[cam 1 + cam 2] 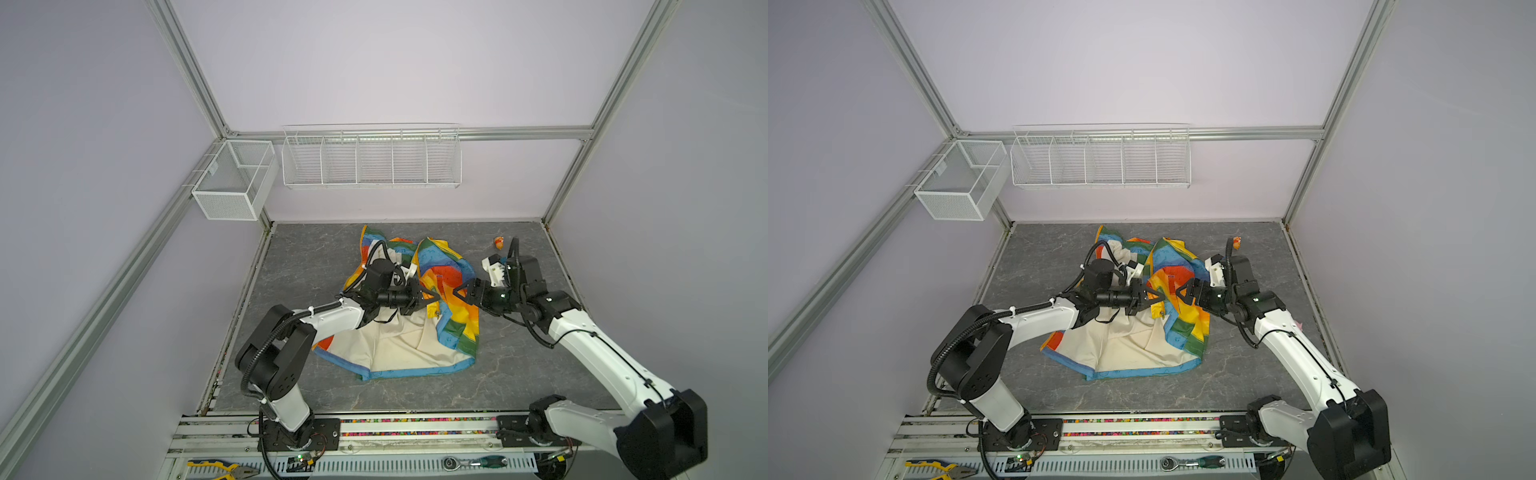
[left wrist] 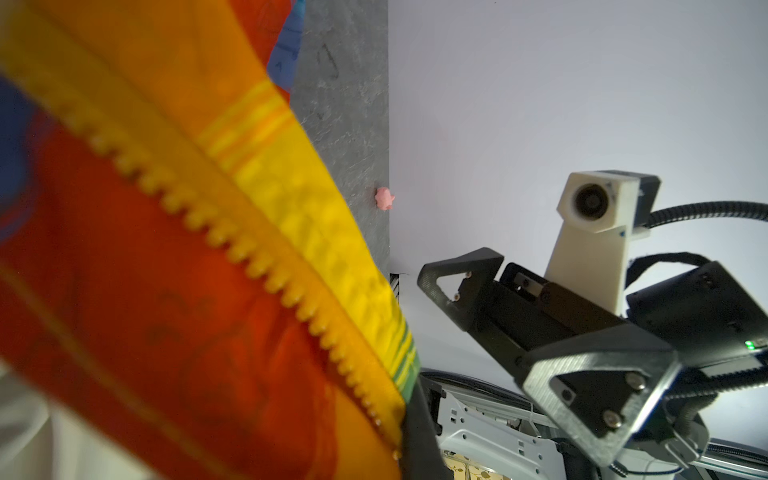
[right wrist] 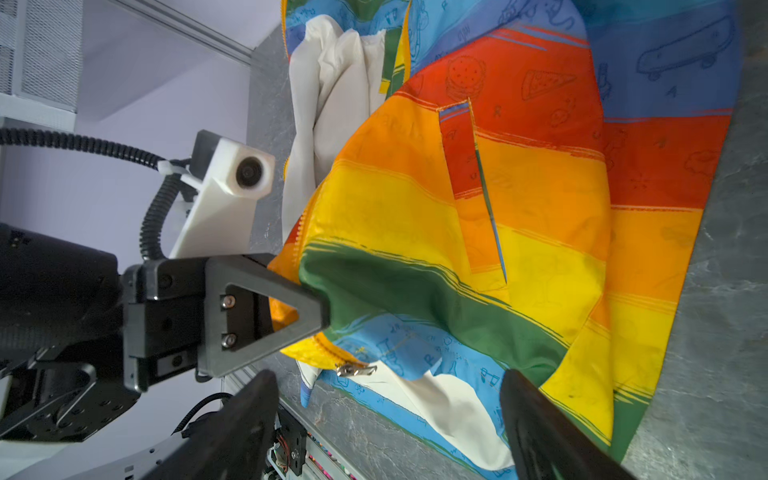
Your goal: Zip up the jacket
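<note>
Clamps zipper strip of jacket in fully closed left gripper. Holds right gripper spread wide, empty, just beside raised fabric. Locates jacket crumpled mid table, nearer far edge.

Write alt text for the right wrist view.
The left hand is clamped on the zipper edge of the rainbow-striped jacket, which lies rumpled on the grey table with its cream lining showing. The right hand is open in the foreground, and the silver zipper pull shows between its dark fingers.
</note>
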{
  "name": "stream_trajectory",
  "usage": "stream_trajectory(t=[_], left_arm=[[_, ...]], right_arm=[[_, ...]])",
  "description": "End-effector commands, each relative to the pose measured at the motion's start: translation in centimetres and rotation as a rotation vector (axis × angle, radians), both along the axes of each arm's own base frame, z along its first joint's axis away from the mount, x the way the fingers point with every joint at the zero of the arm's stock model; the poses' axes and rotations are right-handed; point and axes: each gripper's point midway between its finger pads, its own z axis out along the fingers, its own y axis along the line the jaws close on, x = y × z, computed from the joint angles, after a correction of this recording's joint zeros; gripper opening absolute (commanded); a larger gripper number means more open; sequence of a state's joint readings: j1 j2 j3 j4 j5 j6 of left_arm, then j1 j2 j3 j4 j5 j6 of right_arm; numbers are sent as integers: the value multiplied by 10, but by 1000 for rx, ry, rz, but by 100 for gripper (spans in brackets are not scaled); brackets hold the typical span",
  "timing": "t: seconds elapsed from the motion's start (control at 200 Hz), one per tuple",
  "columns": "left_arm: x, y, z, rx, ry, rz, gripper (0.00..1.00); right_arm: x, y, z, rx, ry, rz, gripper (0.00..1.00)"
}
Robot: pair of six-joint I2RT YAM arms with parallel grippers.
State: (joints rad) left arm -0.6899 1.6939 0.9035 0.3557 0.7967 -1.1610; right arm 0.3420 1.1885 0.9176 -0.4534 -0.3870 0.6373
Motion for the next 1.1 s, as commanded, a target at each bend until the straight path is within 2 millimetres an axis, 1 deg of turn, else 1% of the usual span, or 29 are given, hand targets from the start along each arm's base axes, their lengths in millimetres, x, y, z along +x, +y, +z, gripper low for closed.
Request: stream_trajectory(t=[0.0,0.09,0.125,0.135,0.185,0.3,0.415,0.575,0.64,0.675,0.69,0.78,0.8,0.805,0.825,0.83,0.84,0.845,0.89,0.985,1.095], left_arm=[[-17,8,-21,39,25,-34,0],[-25,17,-34,78,39,-38,0],[-28,19,-37,86,49,-38,0],[-29,20,-37,88,51,-38,0],[-32,22,-39,93,44,-45,0],[-37,27,-39,106,24,-58,0],[-39,32,-38,115,18,-62,0],[-38,35,-34,108,13,-65,0],[-37,35,-32,104,9,-67,0],[-37,35,-33,104,12,-67,0],[-37,35,-32,103,10,-67,0],[-36,36,-33,104,9,-66,0],[-36,37,-33,104,10,-66,0],[-36,37,-33,104,10,-65,0],[-35,37,-33,105,9,-65,0],[-35,37,-33,105,9,-64,0],[-35,38,-33,105,10,-65,0],[-35,38,-33,106,10,-65,0],[-34,39,-34,109,8,-64,0],[-32,40,-35,115,5,-64,0],[-30,39,-37,119,5,-69,0]], right_arm=[[-2,-10,-27,-85,69,-12,85],[-6,-13,-49,-113,127,-15,84],[-4,-12,-52,-113,133,-18,84],[-9,-14,-61,-120,155,-18,83],[-14,-13,-74,-123,188,-12,82],[-22,-9,-96,-129,247,2,77],[-27,-10,-115,-156,289,-4,74],[-26,-10,-136,-187,326,-13,69],[-25,-11,-145,-202,343,-18,65],[-24,-11,-150,-207,355,-20,59],[-24,-10,-151,-208,361,-20,54],[-22,-9,-157,-210,377,-19,37],[-21,-9,-157,-208,378,-20,34],[-21,-9,-156,-208,379,-21,32],[-20,-8,-156,-206,377,-22,29],[-20,-8,-155,-206,377,-23,26],[-20,-9,-155,-205,377,-25,25],[-19,-9,-155,-207,377,-27,23],[-19,-11,-152,-208,374,-36,17],[-17,-15,-142,-201,359,-48,15],[-13,-23,-126,-195,335,-61,11]])
